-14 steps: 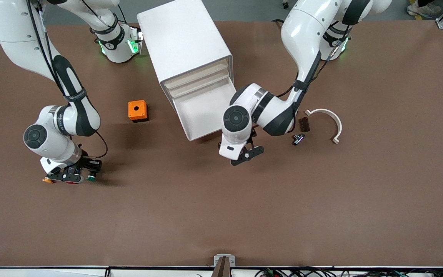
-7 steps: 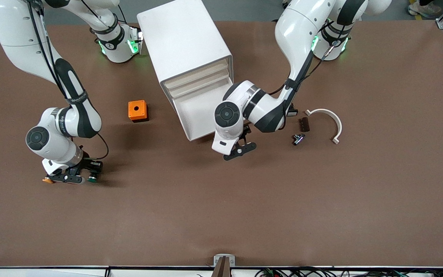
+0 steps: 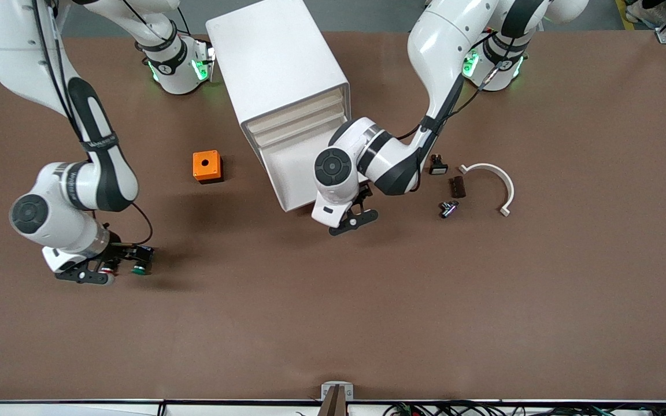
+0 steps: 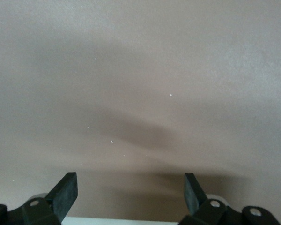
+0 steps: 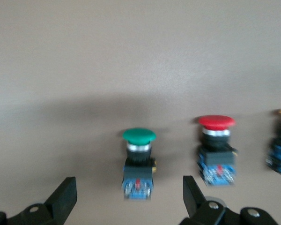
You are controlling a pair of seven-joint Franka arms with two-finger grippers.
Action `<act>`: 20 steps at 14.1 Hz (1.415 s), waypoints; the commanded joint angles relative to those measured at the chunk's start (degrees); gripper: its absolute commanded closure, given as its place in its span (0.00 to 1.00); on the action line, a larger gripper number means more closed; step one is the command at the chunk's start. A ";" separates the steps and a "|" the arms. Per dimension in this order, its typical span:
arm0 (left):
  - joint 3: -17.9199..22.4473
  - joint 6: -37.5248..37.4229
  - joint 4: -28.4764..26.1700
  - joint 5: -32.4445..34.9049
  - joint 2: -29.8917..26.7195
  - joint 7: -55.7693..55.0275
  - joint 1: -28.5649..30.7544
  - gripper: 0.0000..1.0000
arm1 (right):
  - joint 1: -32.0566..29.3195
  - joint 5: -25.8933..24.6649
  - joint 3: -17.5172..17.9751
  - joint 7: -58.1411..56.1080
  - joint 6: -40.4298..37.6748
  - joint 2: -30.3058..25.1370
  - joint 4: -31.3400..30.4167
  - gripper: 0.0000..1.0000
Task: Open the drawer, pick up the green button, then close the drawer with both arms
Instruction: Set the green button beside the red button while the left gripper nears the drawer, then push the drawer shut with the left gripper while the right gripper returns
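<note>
Green button [image 5: 139, 161] now lies free on the table; my right gripper [image 5: 126, 199] just opened and let go. My open left gripper [image 3: 354, 220] has moved to the drawer [image 3: 304, 167] front, ready to push it shut.

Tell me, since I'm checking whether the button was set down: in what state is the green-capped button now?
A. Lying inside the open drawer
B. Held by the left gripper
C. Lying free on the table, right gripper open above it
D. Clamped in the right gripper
C: the green-capped button lies on the table below the spread fingers of the right gripper, untouched by them.
</note>
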 commanded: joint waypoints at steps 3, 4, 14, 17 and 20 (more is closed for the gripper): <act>-0.03 0.35 0.23 0.47 0.57 -0.03 -1.52 0.00 | -2.69 -0.32 0.98 0.36 -24.84 -2.85 17.38 0.00; -0.12 0.35 0.23 0.47 0.57 -0.03 -1.96 0.00 | -3.22 -0.41 0.98 -0.08 -28.55 -2.85 20.04 0.00; -0.91 0.35 0.14 -4.09 0.66 0.05 -4.77 0.00 | -8.93 -1.73 0.80 -9.57 -44.04 -14.44 23.31 0.00; -2.57 0.35 -0.12 -5.67 0.75 0.05 -4.86 0.00 | -10.17 -0.94 1.06 -9.22 -45.19 -15.85 23.49 0.00; -3.19 0.35 -0.21 -7.52 0.75 0.14 -5.21 0.00 | -10.35 -1.90 1.06 -9.49 -45.46 -15.42 27.17 0.00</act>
